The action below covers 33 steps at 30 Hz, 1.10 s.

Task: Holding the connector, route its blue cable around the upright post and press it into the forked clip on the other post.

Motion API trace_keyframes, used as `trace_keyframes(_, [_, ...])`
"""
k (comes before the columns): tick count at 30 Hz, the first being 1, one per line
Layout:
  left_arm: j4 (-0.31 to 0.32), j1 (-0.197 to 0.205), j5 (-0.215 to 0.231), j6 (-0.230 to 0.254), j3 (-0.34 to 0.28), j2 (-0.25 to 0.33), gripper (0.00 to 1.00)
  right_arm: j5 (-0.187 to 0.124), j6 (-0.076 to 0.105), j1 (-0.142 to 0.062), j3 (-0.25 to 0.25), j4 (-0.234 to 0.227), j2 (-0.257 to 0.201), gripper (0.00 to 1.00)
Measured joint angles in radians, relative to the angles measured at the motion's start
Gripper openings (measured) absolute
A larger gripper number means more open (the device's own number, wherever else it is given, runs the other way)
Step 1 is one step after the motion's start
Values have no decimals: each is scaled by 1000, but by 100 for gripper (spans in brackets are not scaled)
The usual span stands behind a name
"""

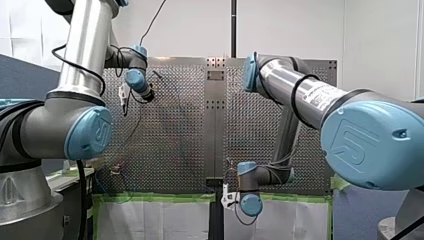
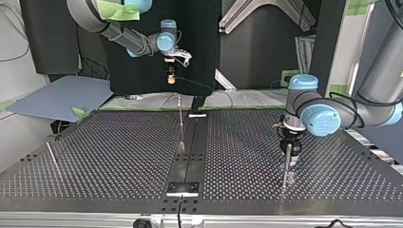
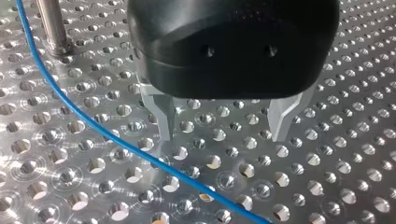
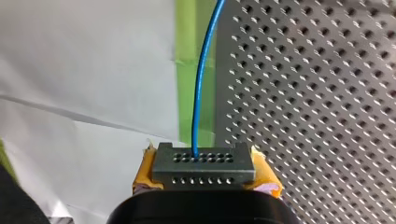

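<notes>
Perforated counter (image 2: 119,152) recorded; two hands counted. One connector (image 4: 204,161) is gripped between the yellow pads of the right hand (image 4: 204,177), upper centre of the top view, beyond the counter's edge. One blue cable (image 4: 200,84) is run from it. The left hand (image 3: 224,135) is spread wide, empty; one post (image 3: 51,28) is seen beside the cable.

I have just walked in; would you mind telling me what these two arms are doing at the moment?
My right gripper is shut on the connector, holding it up past the edge of the perforated table, and the blue cable runs from it out over the table. My left gripper hovers low over the table with its jaws open and empty; the cable lies beside them, not between them, near an upright post. Whether the cable already rounds the post, I cannot tell.
</notes>
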Motion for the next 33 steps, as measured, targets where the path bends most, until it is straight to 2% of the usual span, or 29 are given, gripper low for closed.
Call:
trace_keyframes(9, [-4, 0, -4, -6, 0, 0, 100, 15, 1, -20, 70, -70, -70, 0])
trace_keyframes(20, [-21, 0, -25, -7, 0, 0, 100, 17, 1, -39, 157, -152, -157, 0])
trace_keyframes(24, [-31, 0, -37, -7, 0, 0, 100, 15, 1, -52, 193, -163, -193, 0])
trace_keyframes(33, [-45, -6, -42, -8, 0, 1, 100, 9, -1, -85, 269, -154, -262, 0])
